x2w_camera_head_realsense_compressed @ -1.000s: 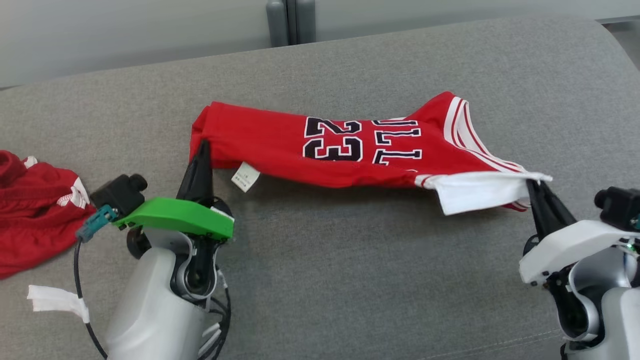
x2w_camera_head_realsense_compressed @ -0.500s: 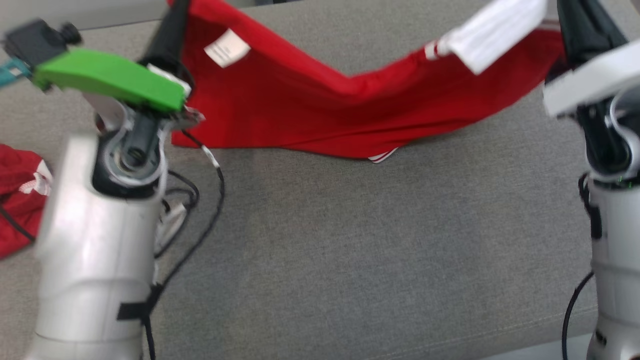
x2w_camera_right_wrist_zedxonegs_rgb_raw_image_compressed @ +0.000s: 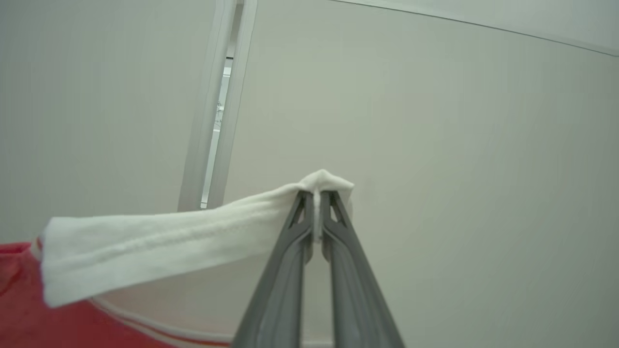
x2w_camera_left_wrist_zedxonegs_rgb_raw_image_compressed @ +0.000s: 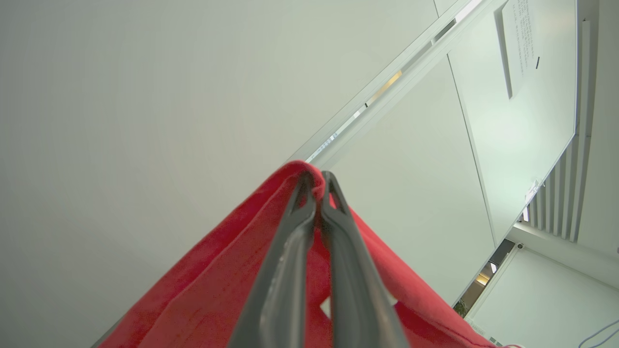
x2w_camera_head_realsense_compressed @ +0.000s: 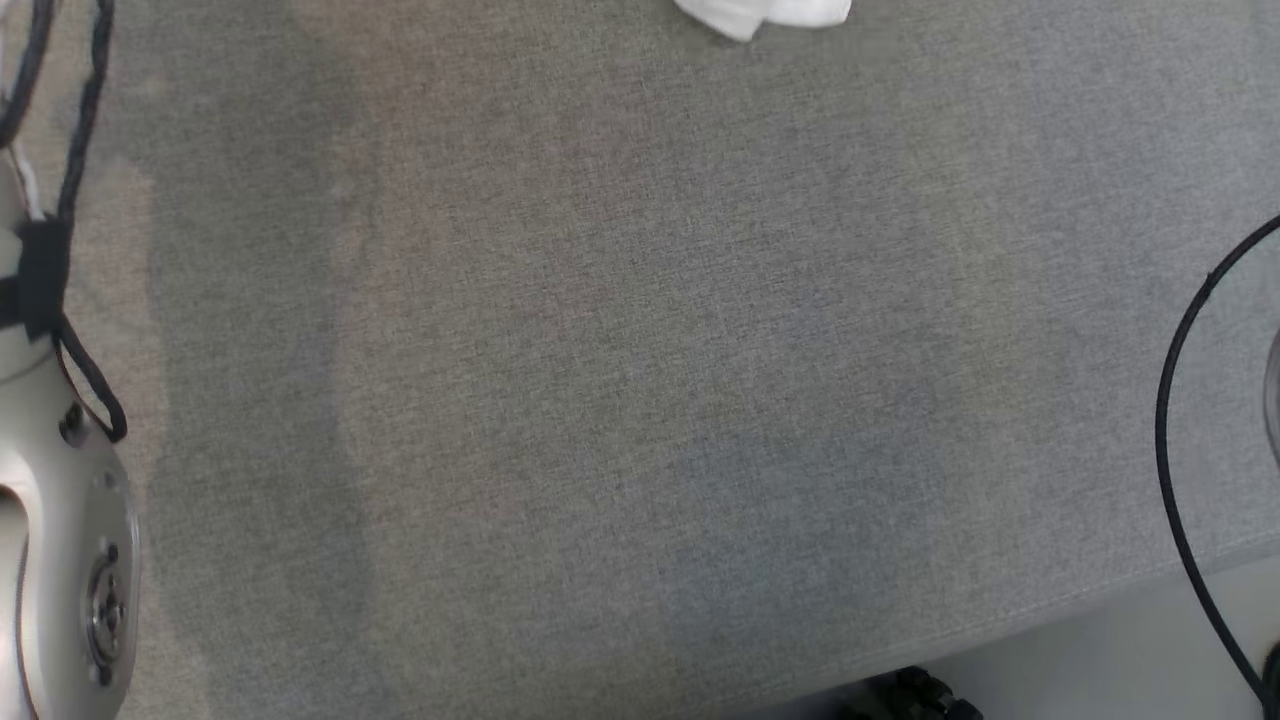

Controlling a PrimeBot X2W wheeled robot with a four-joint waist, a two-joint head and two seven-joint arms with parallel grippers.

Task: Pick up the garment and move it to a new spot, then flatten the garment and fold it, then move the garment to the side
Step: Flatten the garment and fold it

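Wrist views show left claw pinching red garment, right claw its white edge; head view, grey cushion.

Grey woven upholstery with a seamed front edge; pale floor below it. Beyond the left jaws: pale wall panels, a diagonal lit channel, and a slatted panel to their right. Beyond the right jaws: plain wall, with a narrow vertical gap at upper left.
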